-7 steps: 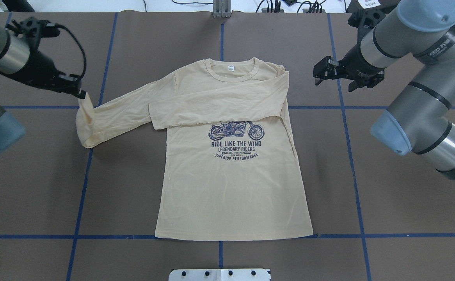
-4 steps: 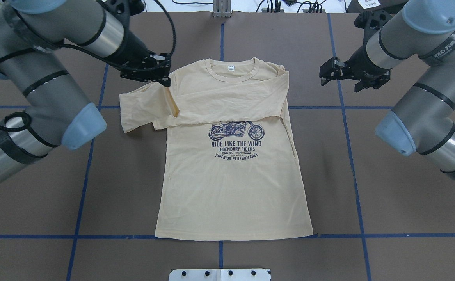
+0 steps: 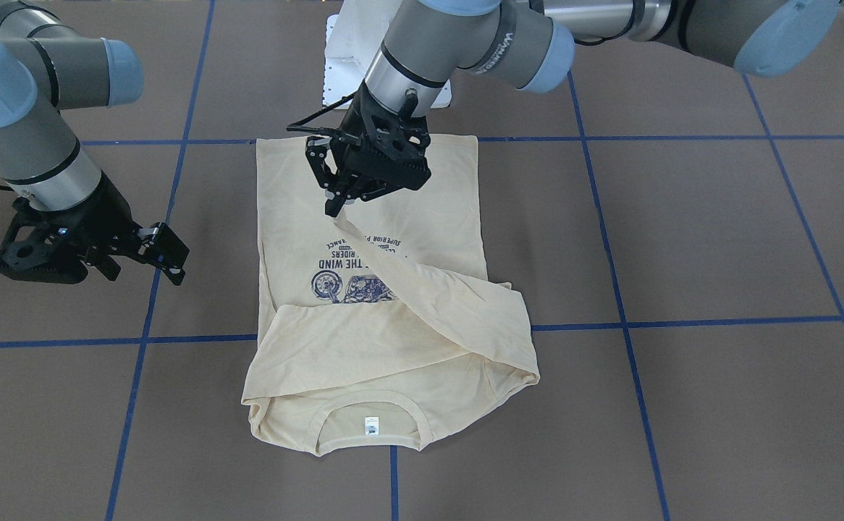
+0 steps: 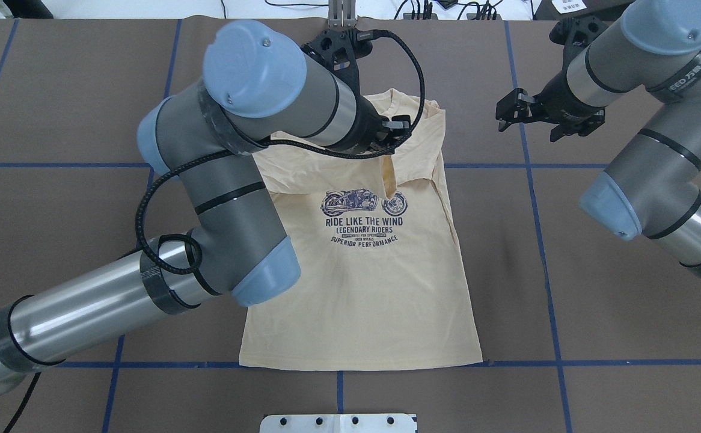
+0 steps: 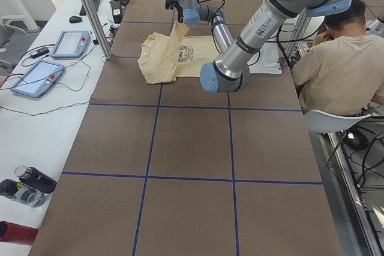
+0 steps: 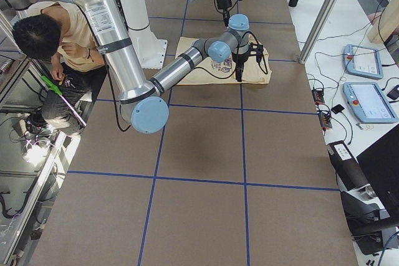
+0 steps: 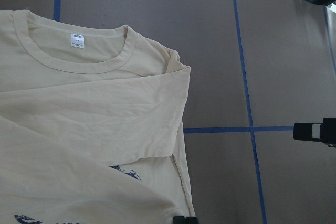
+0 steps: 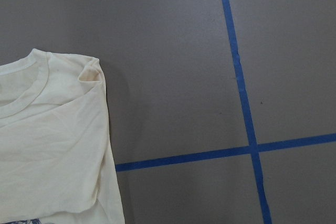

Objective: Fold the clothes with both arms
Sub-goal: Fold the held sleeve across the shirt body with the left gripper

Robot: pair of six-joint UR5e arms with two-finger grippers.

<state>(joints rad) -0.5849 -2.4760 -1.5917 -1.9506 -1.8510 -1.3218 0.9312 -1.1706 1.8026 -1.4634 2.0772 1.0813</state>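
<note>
Right, quick notes:

1. The shirt (image 4: 356, 288) lies flat, front up, on the brown table (image 4: 567, 300). Its hem is toward the robot's base and its collar is at the far side, so both sleeves can be brought in over the chest.
2. The left gripper (image 3: 335, 206) is closed on the cuff end of the left sleeve (image 3: 422, 278) and holds it raised above the chest, just by the print (image 4: 362, 222). Lifted like that, the sleeve hangs in a slack band from the shoulder up to the jaws and doesn't drag the body fabric or wrinkle it.
3. The left arm (image 4: 254, 138) reaches right over the garment, which it has to do to carry the cuff across to the far side. It hides much of the upper chest in the overhead view.
4. The right sleeve (image 3: 321, 347) lies folded across the chest between the print and the neck label (image 3: 370, 425), so that side looks done.
5. The right gripper (image 4: 504, 114) hovers off to the side of the shirt's right shoulder, well apart from the cloth. Its fingers are spread w/ nothing in them, prob. parked there to stay out of the left arm's way.
6. My read: the step in hand is the 2nd sleeve fold, and the next move is to lower the cuff onto the chest and let go. Risk: thin knit may cling to the pads or land twisted
</note>
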